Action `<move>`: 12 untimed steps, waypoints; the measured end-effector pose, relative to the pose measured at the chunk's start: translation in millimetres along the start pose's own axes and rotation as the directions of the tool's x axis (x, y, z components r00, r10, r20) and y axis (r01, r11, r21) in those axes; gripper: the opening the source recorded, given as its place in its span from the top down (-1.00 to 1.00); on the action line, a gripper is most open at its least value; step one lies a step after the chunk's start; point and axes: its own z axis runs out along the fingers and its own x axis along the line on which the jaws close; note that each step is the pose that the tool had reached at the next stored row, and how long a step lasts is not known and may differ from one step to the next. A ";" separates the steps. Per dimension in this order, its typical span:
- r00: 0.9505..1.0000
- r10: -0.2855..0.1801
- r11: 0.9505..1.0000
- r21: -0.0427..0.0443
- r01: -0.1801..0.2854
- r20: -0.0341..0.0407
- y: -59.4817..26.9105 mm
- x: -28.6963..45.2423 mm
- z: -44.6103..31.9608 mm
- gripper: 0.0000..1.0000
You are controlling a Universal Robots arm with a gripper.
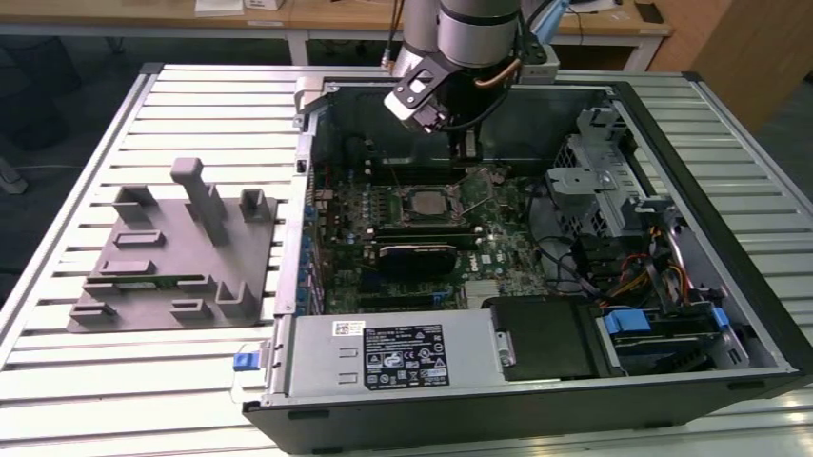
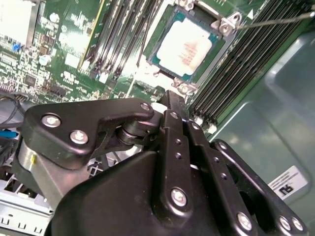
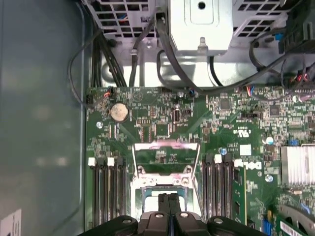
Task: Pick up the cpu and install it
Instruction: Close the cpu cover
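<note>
Already the cpu point(image 2: 185, 48) lies in the socket point(image 2: 227, 23). The gripper point(image 3: 170, 199), pinched shut and empty, hangs over it; the open lid point(image 3: 166, 146) likely needs gentle closing.

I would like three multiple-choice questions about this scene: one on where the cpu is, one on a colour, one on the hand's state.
1. Where is the cpu? A) in its socket B) on the grey fixture C) gripped by the hand
2. What colour is the motherboard? A) red B) green C) white
3. What is the hand's state? A) wide open B) shut on a cable C) shut, empty
1 A: its silvery top lies in the socket. 2 B: it shows green in both wrist views. 3 C: the fingers touch, nothing between them.
</note>
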 end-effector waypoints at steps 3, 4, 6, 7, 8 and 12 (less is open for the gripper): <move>1.000 0.000 1.000 0.000 0.000 0.000 5.1 0.2 0.2 0.79; 1.000 0.000 1.000 0.000 0.000 0.000 6.8 0.2 0.3 0.79; 1.000 0.000 1.000 0.000 0.000 0.000 10.2 0.3 0.5 0.79; 1.000 0.000 1.000 0.000 0.000 0.000 11.9 0.3 0.6 0.79; 1.000 0.000 1.000 0.000 0.000 0.000 13.7 0.4 0.7 0.79; 1.000 0.000 1.000 0.000 0.000 0.000 21.5 0.6 1.0 0.79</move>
